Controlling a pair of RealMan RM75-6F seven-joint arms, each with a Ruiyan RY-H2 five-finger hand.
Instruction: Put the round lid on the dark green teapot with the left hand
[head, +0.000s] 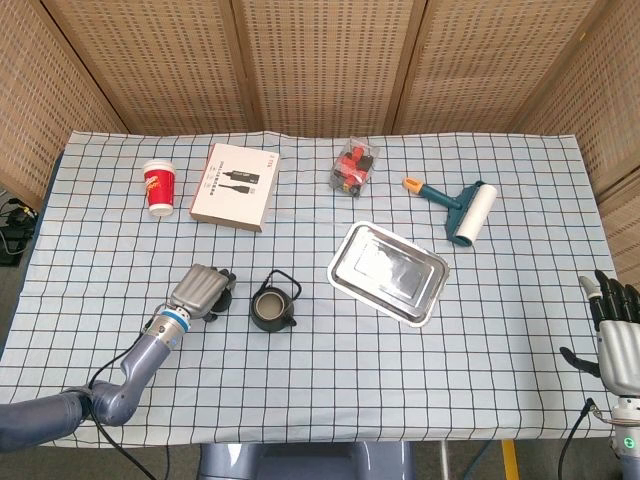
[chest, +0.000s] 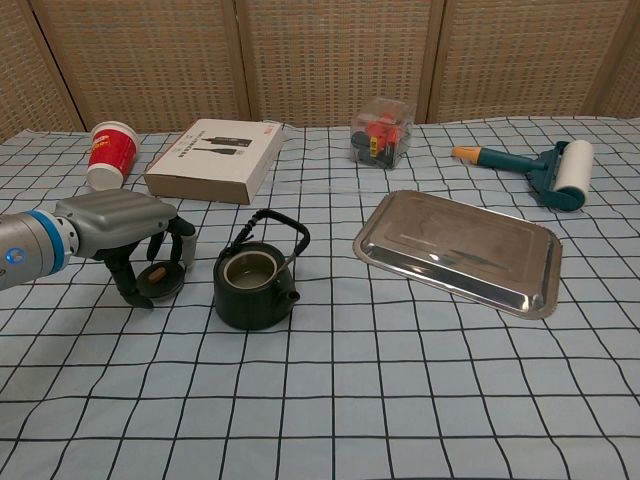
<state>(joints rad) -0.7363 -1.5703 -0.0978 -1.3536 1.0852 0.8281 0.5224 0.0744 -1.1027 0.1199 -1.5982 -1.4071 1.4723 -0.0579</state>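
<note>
The dark green teapot stands open-topped on the checked cloth, its handle raised. Just to its left lies the round dark lid with a brown knob, flat on the cloth. My left hand arches over the lid, thumb on its left side and fingers curled down behind and to its right. Whether they touch the lid cannot be told. In the head view the hand hides most of the lid. My right hand hangs open beyond the table's near right corner, holding nothing.
A red paper cup and a flat white box stand behind the left hand. A steel tray lies right of the teapot. Further back are a clear box of small parts and a teal lint roller.
</note>
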